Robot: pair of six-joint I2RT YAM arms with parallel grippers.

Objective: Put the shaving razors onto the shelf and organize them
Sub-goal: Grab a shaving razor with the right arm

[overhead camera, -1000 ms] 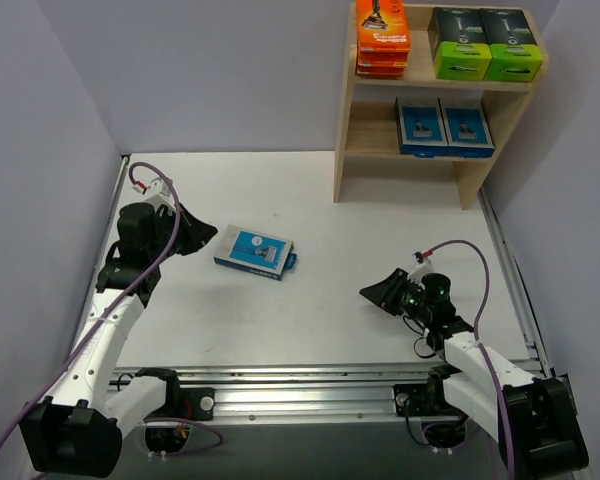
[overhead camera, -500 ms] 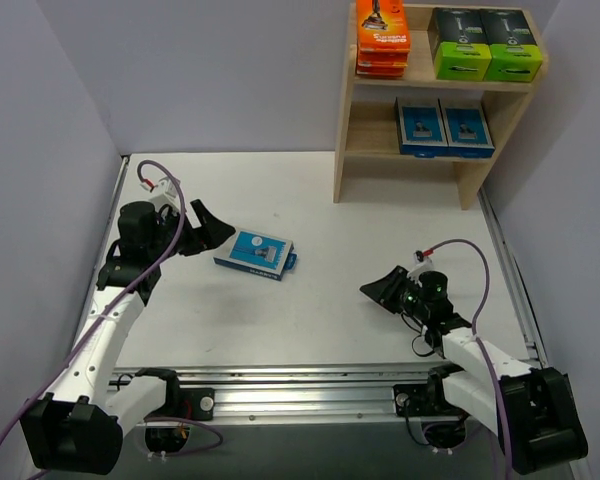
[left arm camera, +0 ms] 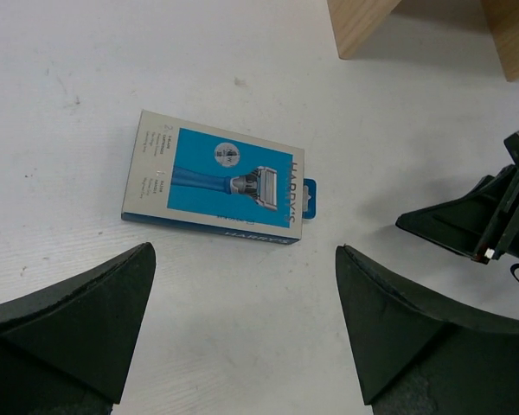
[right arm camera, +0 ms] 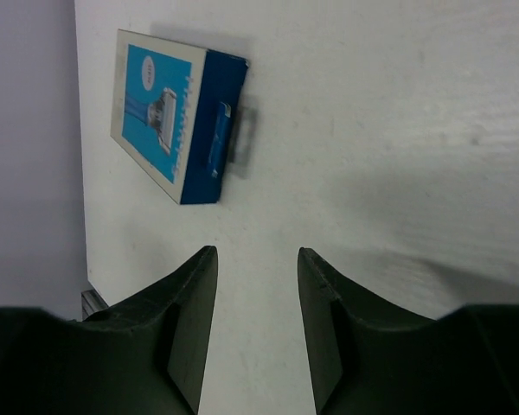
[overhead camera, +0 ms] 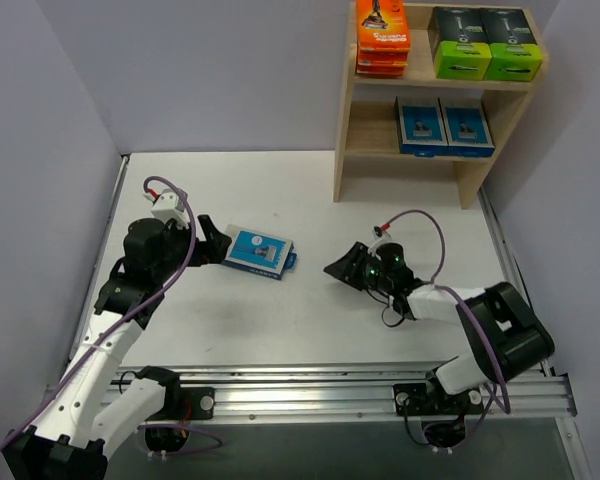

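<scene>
White surface (overhead camera: 310, 200) holds one light-blue razor pack (overhead camera: 255, 251), centre-left: likely light, stiff; pinch its long edges. Left gripper (left arm camera: 244, 285) and right gripper (right arm camera: 256, 259) gape, empty.

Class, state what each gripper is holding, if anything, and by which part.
Nothing is held. The left gripper and right gripper are both open and empty; the blue razor pack lies untouched on the table.

A blue pack (overhead camera: 256, 251) is lying flat on the white table (overhead camera: 280, 320), the wooden shelf (overhead camera: 345, 140) standing far right.
</scene>
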